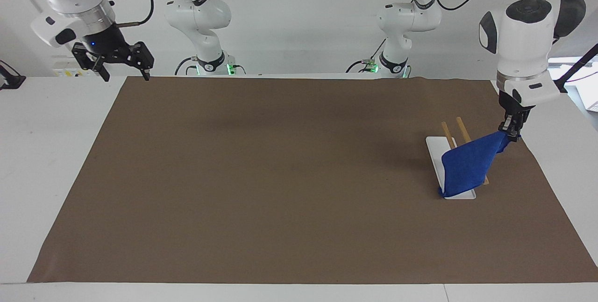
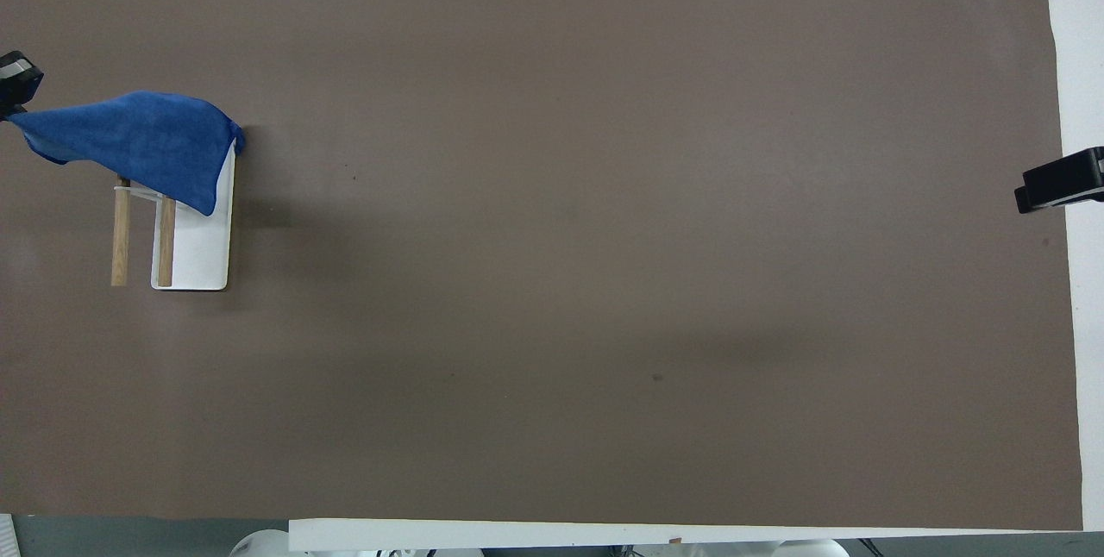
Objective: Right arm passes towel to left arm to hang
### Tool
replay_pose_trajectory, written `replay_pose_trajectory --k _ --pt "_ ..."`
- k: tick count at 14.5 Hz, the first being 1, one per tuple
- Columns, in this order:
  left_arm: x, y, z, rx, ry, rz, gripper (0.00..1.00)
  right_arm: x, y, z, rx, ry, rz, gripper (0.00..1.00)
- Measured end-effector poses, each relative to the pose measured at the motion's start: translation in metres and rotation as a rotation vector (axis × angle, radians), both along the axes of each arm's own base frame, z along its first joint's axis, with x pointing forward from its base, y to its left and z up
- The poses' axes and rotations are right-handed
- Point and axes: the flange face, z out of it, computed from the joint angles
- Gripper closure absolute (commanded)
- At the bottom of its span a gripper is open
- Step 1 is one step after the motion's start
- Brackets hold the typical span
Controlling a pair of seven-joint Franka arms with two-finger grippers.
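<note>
The left gripper [image 1: 510, 130] pinches one corner of the towel [image 1: 467, 165], a soft, bright royal-blue cloth with a fine nap, at the left arm's end of the table. The cloth slopes down from that corner in a taut triangular sheet and drapes across the rack [image 1: 460, 194], whose two round, pale wooden rods [image 1: 451, 131] run side by side above a flat, glossy white rectangular base with rounded corners. Its low tip hangs over the part of the base farther from the robots. The right gripper [image 1: 124, 72], black and angular, waits with fingers spread wide above the right arm's end of the table. A matte brown mat [image 1: 280, 190] covers the white table [image 1: 46, 152].
</note>
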Motion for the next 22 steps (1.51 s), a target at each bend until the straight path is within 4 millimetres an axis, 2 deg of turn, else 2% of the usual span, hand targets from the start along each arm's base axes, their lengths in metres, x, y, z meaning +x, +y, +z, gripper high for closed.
replay_pose_trajectory --k 5,8,9,10,11,14,17,19,22 --pt "-0.007 0.030 -0.031 -0.012 -0.014 -0.003 1.00 0.002 -0.004 -0.013 0.001 0.027 -0.007 0.00" --pt "-0.007 0.060 -0.046 -0.016 -0.043 -0.001 1.00 0.005 -0.004 -0.018 0.001 0.033 -0.006 0.00" --pt "-0.006 0.069 -0.051 -0.018 -0.051 0.002 0.94 0.006 -0.004 -0.019 0.001 0.032 -0.006 0.00" --pt "-0.004 0.075 -0.056 -0.019 -0.054 0.004 0.61 0.006 -0.004 -0.019 0.001 0.032 -0.006 0.00" --pt "-0.003 0.079 -0.061 -0.020 -0.051 0.007 0.01 0.006 -0.004 -0.019 0.001 0.033 -0.006 0.00" --pt "-0.004 0.081 -0.067 -0.019 -0.027 0.014 0.00 0.006 -0.004 -0.019 0.002 0.034 -0.006 0.00" --pt "-0.019 0.080 -0.073 -0.008 0.113 0.069 0.00 0.006 -0.005 -0.021 0.002 0.037 -0.007 0.00" --pt "-0.033 0.071 -0.065 -0.054 0.180 0.113 0.00 0.006 -0.005 -0.021 0.002 0.037 -0.008 0.00" --pt "-0.054 0.047 -0.038 -0.128 0.252 0.126 0.00 0.006 -0.005 -0.021 0.002 0.038 -0.008 0.00"
